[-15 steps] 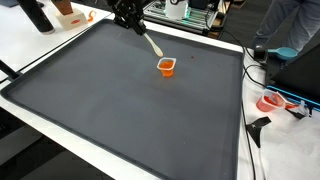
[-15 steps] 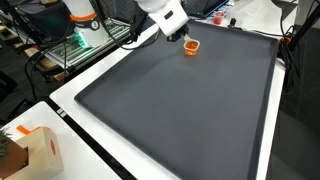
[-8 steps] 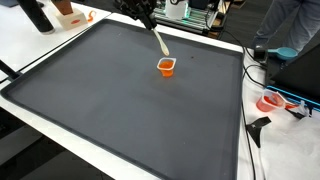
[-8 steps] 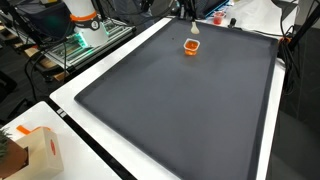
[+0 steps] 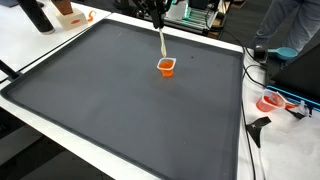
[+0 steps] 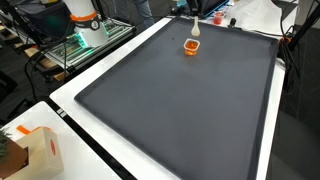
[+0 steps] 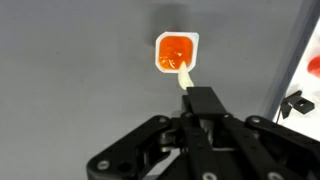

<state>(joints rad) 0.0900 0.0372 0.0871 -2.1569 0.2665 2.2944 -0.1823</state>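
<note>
Gripper (image 7: 200, 108) fingers closed on a pale spoon (image 7: 186, 78) that points down at a small orange cup (image 7: 176, 50). In the wrist view the cup has a white rim and a glossy orange fill; the spoon tip overlaps its near rim, but contact cannot be told. The cup stands upright, alone, on the far part of the dark mat (image 5: 120, 110), right of centre in an exterior view.

mat (image 5: 110, 115) dead centre | person (image 5: 292, 25) at 2 o'clock | red item (image 5: 270, 101) at 3 o'clock, off mat | cardboard box (image 6: 40, 150) at 11 o'clock on white table (image 6: 25, 110)
</note>
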